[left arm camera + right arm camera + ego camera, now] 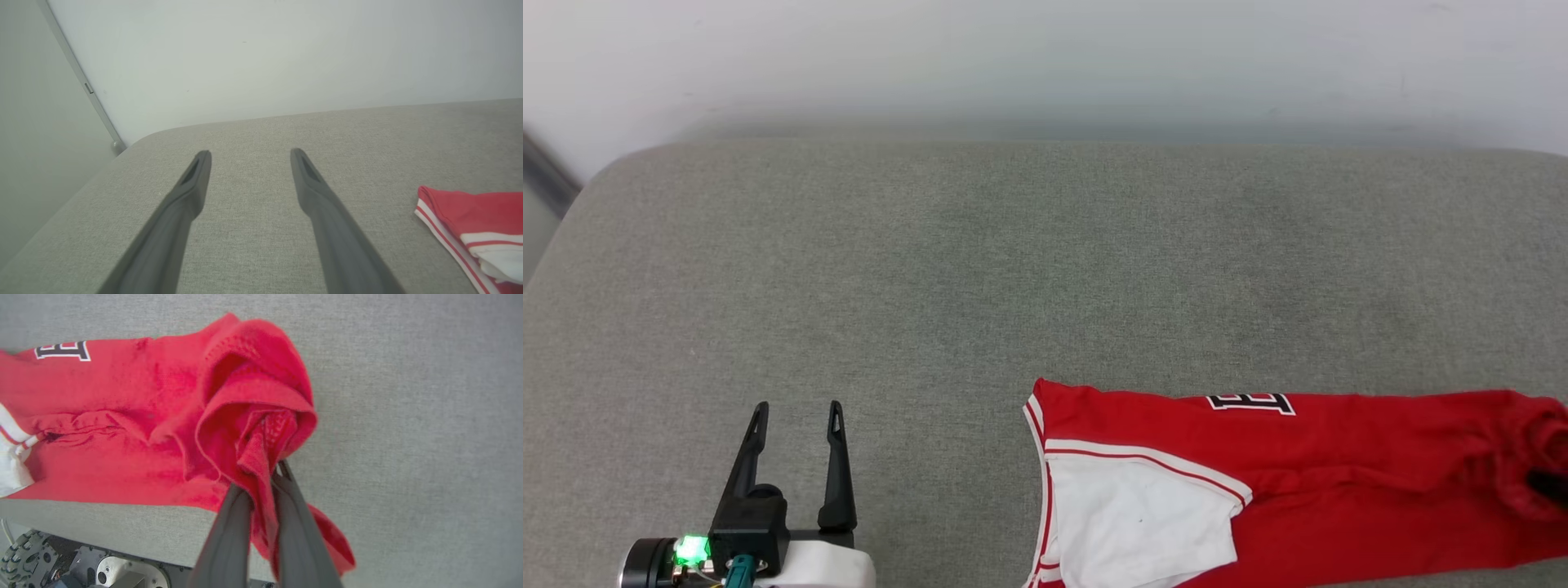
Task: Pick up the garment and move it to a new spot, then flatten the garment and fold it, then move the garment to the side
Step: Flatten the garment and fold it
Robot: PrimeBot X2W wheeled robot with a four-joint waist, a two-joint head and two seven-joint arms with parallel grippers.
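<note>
Your red knit jersey (1339, 490) lies long and rumpled along the near edge of the grey woven cushion (931, 269), toward its right end, with the white panel (1135, 514) and its striped trim folded flat on top. Your right gripper (261, 477) is clamped tight on a bunched wad of red cloth at the jersey's right end. Your left gripper (798, 406) hangs near the near-left corner, dark tapered fingers spread wide above the weave.

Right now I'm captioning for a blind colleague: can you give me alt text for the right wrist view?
The right tool is shut on a bunched end of the red garment, cloth pinched between its two dark fingers. The rest lies to the left on a grey padded surface, a black white-outlined letter showing.
</note>
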